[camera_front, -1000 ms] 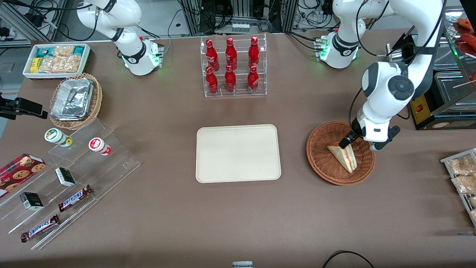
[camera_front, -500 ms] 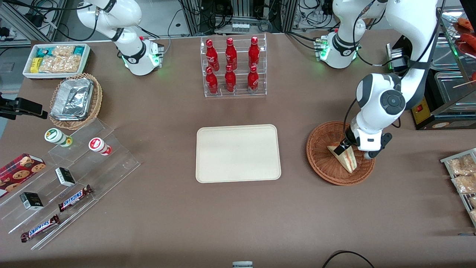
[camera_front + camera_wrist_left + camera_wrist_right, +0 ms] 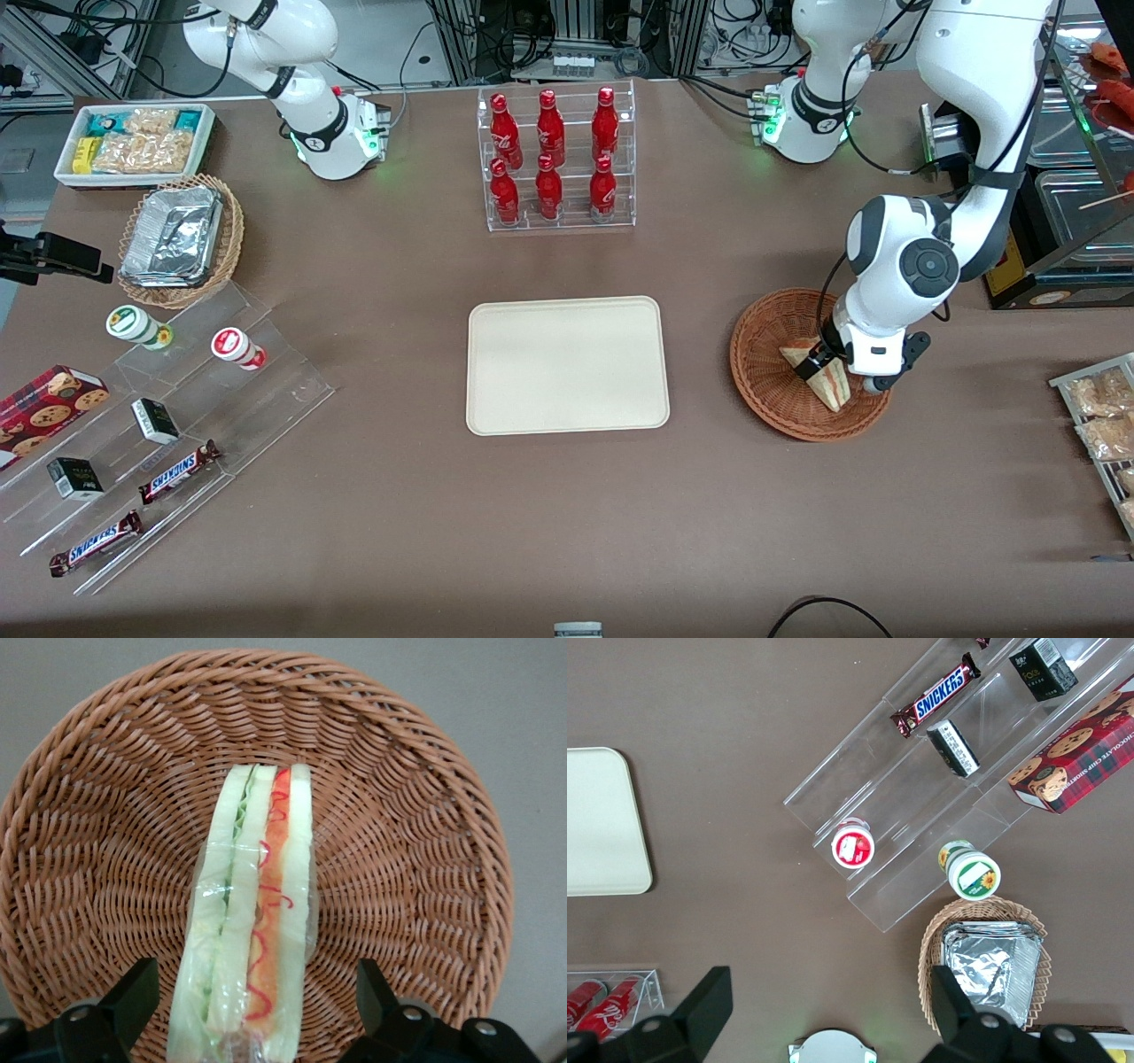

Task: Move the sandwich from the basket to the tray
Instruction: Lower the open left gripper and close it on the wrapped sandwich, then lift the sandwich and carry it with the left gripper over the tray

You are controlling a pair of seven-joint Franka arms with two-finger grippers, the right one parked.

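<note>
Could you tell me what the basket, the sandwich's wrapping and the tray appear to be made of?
The basket looks like woven reddish-brown wicker or rattan, with ribbed strands. The sandwich seems wrapped in clear glossy plastic film, showing wrinkles and glints. The tray looks like matte cream plastic or moulded fibre; I cannot tell which. The gripper sits open astride the sandwich.

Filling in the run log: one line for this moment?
stage: grasp | gripper: open, straddling sandwich in basket | tray: bare

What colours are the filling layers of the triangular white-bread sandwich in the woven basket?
Green and red-orange between pale bread on the wrapped triangular sandwich, clearest in the left wrist view; the open gripper straddles it.
</note>
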